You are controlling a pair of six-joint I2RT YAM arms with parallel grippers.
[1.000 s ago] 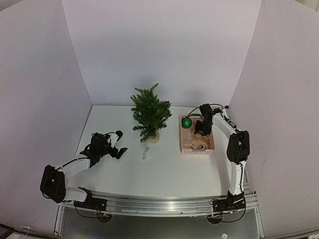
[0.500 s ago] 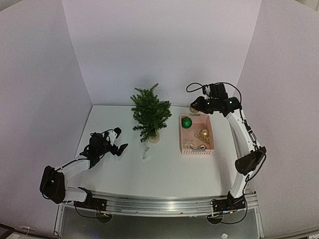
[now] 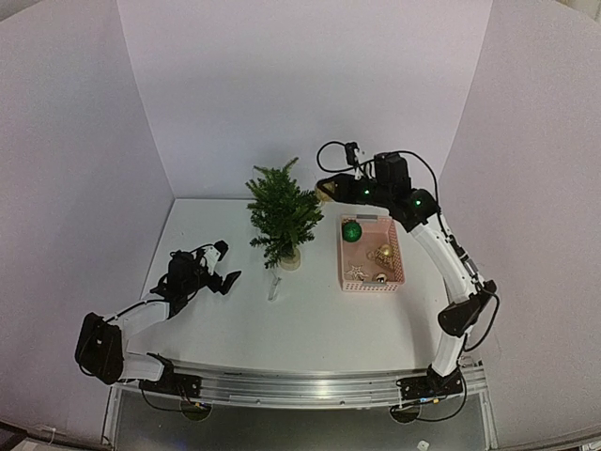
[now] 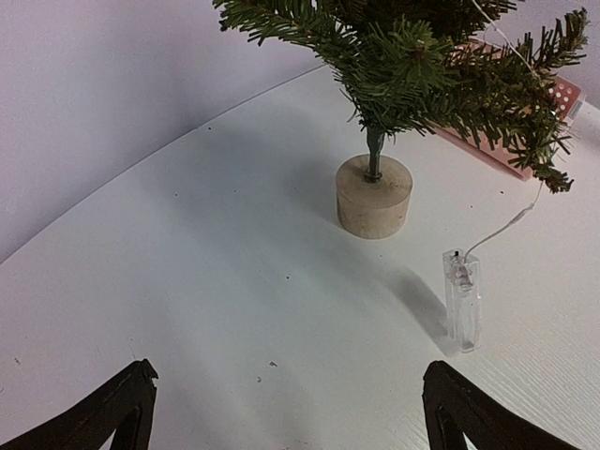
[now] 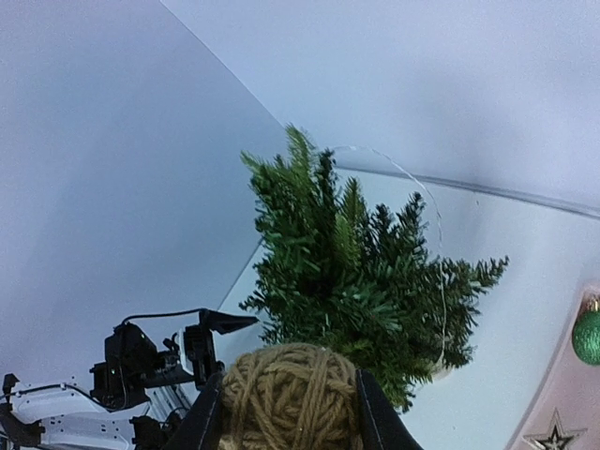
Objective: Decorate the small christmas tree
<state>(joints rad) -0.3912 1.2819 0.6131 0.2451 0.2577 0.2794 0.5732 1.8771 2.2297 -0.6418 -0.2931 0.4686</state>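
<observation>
The small christmas tree (image 3: pixel 282 211) stands upright on its pale round base (image 4: pixel 374 195) at the table's middle back, with a thin light wire over it. My right gripper (image 3: pixel 327 191) is raised just right of the treetop, shut on a tan twine ball (image 5: pixel 292 397), with the tree (image 5: pixel 361 272) below and ahead of it. My left gripper (image 3: pixel 222 268) is open and empty, low over the table left of the tree; its fingertips (image 4: pixel 127 403) show at the bottom of the left wrist view.
A pink basket (image 3: pixel 398 270) right of the tree holds a green bauble (image 3: pixel 351 231), a gold ornament (image 3: pixel 382 253) and a star. A clear battery case (image 4: pixel 463 299) on a wire lies in front of the tree base. White walls enclose three sides.
My right arm has risen out of the pink basket with the twine ball and swung left, up to beside the treetop. The left arm has barely moved.
</observation>
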